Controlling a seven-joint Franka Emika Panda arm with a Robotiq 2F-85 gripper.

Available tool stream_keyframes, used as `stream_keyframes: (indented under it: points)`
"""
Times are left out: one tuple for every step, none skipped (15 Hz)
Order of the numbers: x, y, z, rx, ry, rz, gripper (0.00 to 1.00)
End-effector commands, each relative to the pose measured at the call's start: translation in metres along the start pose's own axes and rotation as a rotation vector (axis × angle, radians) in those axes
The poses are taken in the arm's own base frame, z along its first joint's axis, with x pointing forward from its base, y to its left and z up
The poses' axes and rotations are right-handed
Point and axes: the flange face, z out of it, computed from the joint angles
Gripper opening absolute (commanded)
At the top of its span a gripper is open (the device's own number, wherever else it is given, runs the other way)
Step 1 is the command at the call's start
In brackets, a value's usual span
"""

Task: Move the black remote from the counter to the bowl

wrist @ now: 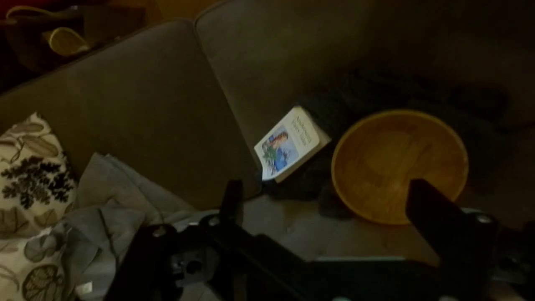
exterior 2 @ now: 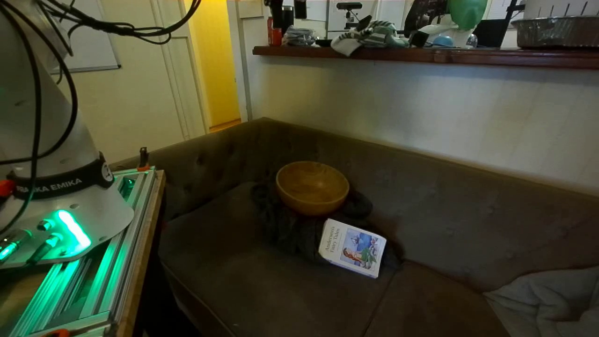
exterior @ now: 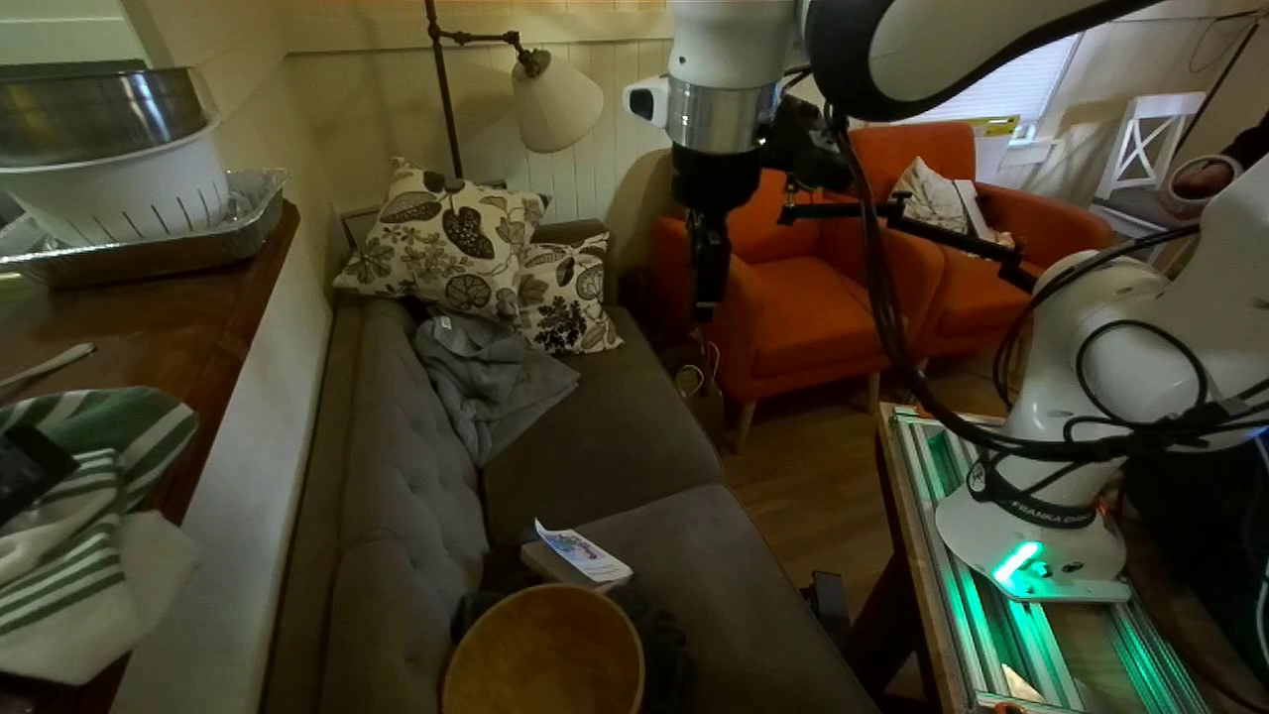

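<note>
A dim living room: in an exterior view the counter (exterior: 188, 332) runs at 9 o'clock, above and behind the grey-brown sofa (exterior: 615, 426), with orange armchairs (exterior: 803, 307) toward 2 o'clock. My gripper (wrist: 326, 186) hangs with the sofa filling much of the wrist view, jaws spread wide and nothing between them. The bowl (wrist: 399, 163) sits on dark cloth (exterior 2: 290, 234) on the sofa, at 3 o'clock in my wrist view. As for the black remote, I see 2 candidates on the counter and cannot tell which it is: a flat dark slab (exterior: 32, 472) on the striped towel (exterior: 84, 540), or a low black bar (exterior 2: 323, 42) just beside that towel, at 12 o'clock in an exterior view.

The likeliest slip is taking the wrong dark thing, because 2 lie close together. If my target rests on the towel, loose folds could bunch between my jaws; a clumsy push could send it over the counter's edge. Releasing too far toward 9 o'clock in the wrist view would land it on the book (wrist: 286, 144) beside the bowl, and a knock to the rim could tip the bowl on its soft cloth.

I count 1 wooden bowl, 1 book, 2 armchairs, 1 lamp (exterior: 557, 102) and, on the sofa, 2 patterned cushions (exterior: 446, 238).
</note>
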Motion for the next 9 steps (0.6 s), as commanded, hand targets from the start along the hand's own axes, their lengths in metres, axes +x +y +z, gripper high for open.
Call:
stream_keyframes:
  points:
    - [0.03,0.02,-0.042,-0.056,0.201,-0.013,1.0]
    - [0.039,0.024,-0.056,-0.072,0.255,-0.036,1.0]
    - [0.049,0.025,-0.07,-0.082,0.301,-0.059,1.0]
    - [0.062,0.025,-0.084,-0.091,0.341,-0.095,1.0]
    - [0.07,0.023,-0.097,-0.086,0.374,-0.124,1.0]
    - [0.085,0.016,-0.111,-0.07,0.416,-0.188,1.0]
    - [0.097,0.01,-0.123,-0.076,0.448,-0.237,1.0]
    - [0.106,0.0,-0.137,-0.071,0.482,-0.287,1.0]
    - [0.117,-0.007,-0.146,-0.069,0.505,-0.319,1.0]
